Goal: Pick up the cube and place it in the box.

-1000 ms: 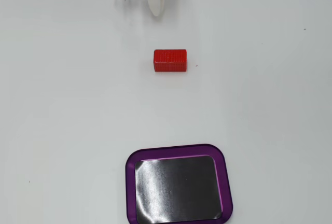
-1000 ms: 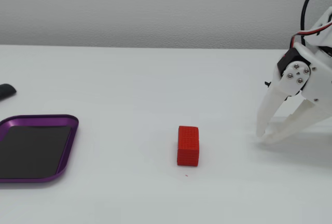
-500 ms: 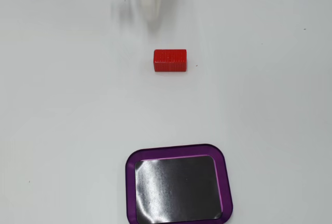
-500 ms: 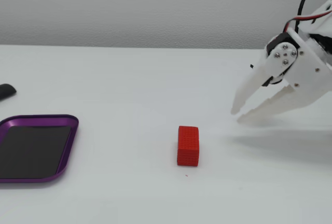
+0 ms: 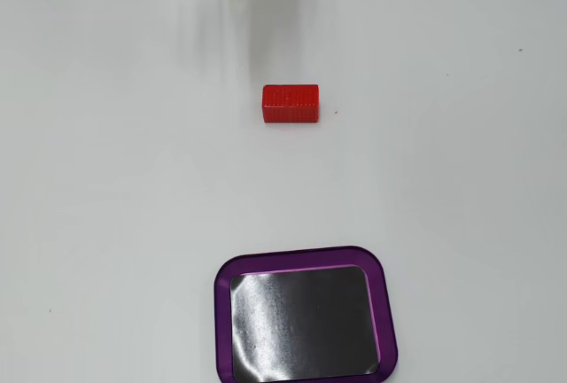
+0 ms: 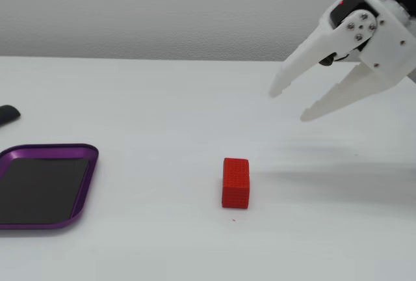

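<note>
Item one, far left in a fixed view: shallow rounded-rectangle tray with purple rim and glossy dark floor, the box [image 6: 49, 187]. It sits empty on the white matte table [image 6: 143, 105]. A small dark object [image 6: 8, 114], cut off by the frame edge, lies just behind it; what it is cannot be told.

Item two, centre: small bright red rectangular block with a finely dotted surface, the cube [image 6: 236, 183]. It rests flat on the table, well apart from the box and untouched. In the other fixed view the cube [image 5: 290, 104] lies above the box [image 5: 304, 316] in the picture, long side running across. Judged stiff and light, likely a printed or moulded plastic; the dotted skin should give the pads some bite. The short width looks the better span to pinch, low on the side faces.

Item three, right: white plastic two-finger gripper [image 6: 289, 105]. Jaws spread wide, holding nothing, tips pointing down and to the left, raised clear of the table, above and right of the cube. The arm reaches in from the right edge, a red and black cable at its top.
</note>
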